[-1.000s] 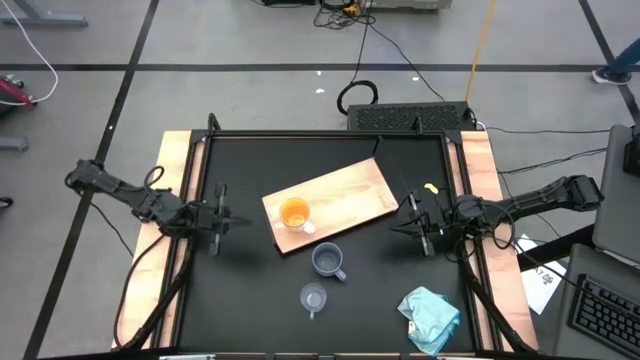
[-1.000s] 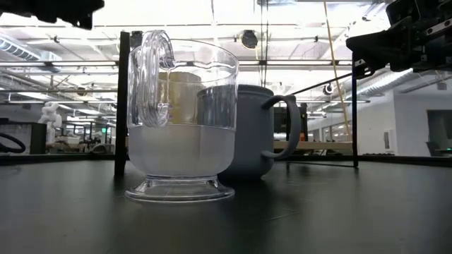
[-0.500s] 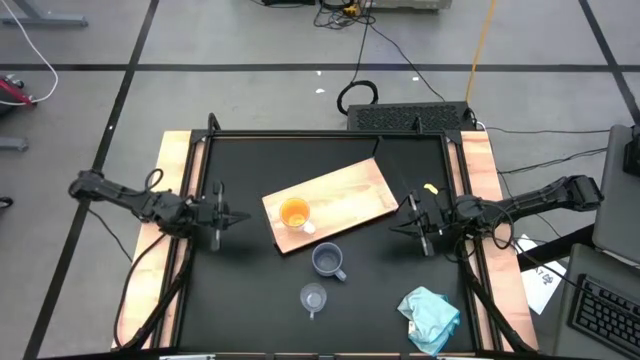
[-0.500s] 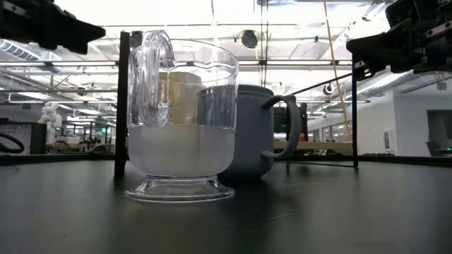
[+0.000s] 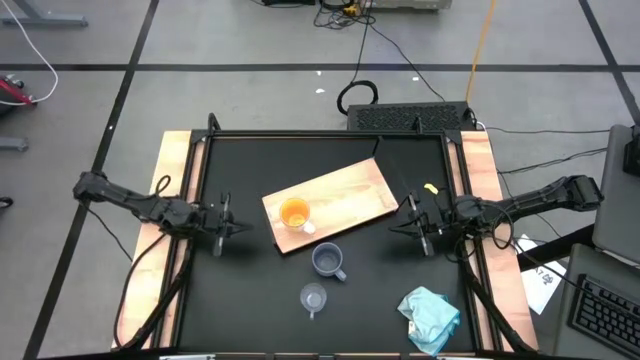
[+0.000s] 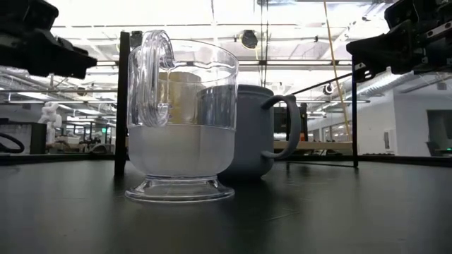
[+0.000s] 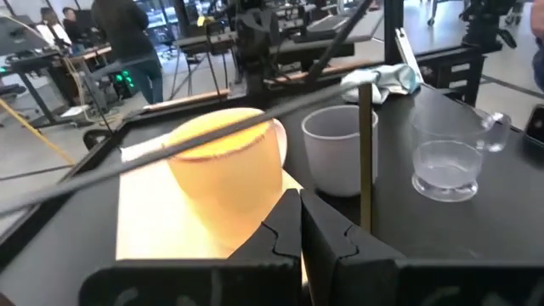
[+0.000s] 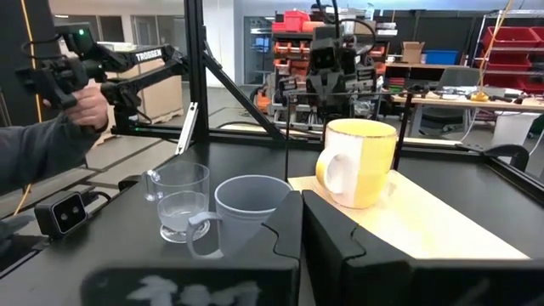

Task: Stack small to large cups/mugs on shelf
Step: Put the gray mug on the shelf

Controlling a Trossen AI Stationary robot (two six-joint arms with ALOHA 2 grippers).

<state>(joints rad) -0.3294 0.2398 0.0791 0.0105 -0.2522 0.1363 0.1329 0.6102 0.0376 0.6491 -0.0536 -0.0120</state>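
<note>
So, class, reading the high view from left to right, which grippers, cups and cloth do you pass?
left gripper → orange mug → clear glass cup → blue-grey mug → right gripper → teal cloth

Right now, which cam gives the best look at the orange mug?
Right wrist view: the orange mug stands whole and unblocked on the wood board, white handle facing the camera. The left wrist view has it closer, but a blurred rod crosses it. The high view shows only its rim from above. The low view hides it behind the glass cup.
</note>
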